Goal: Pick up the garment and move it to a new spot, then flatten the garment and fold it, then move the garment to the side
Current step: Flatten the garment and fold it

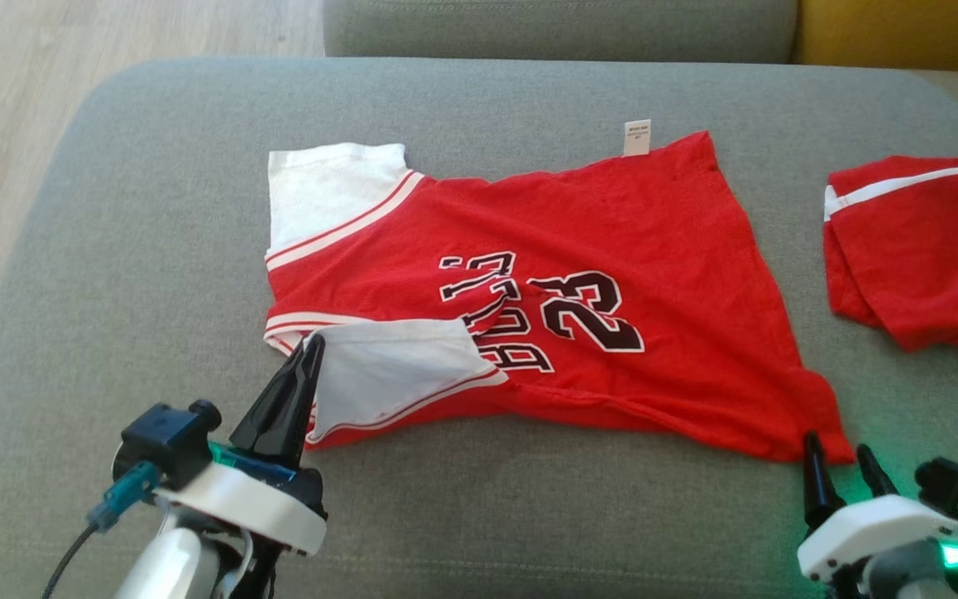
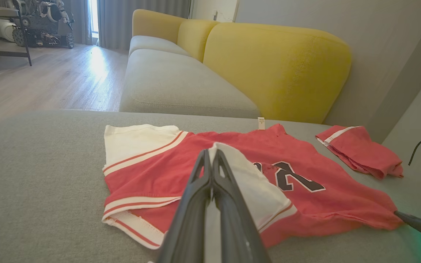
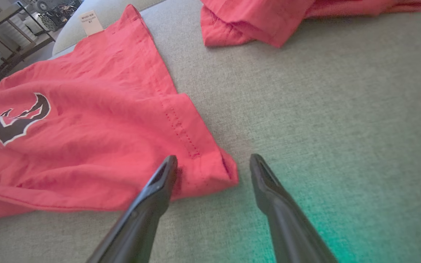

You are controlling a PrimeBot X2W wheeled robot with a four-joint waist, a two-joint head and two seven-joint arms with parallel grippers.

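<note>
Left gripper (image 1: 311,343) clamped, probably on jersey (image 1: 654,225) sleeve (image 1: 396,374); right gripper (image 3: 213,157) wide open, empty; thin pinch could slip.

Two garments (image 1: 570,274) (image 1: 920,241) (both red) and two tools (image 1: 310,349) (image 1: 837,443).

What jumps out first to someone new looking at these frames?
A red Bulls 23 jersey lies spread across the grey cushion. The left gripper is shut on its white sleeve, folded over the chest; the right gripper stands open at the hem corner. A second red garment lies to its right.
</note>
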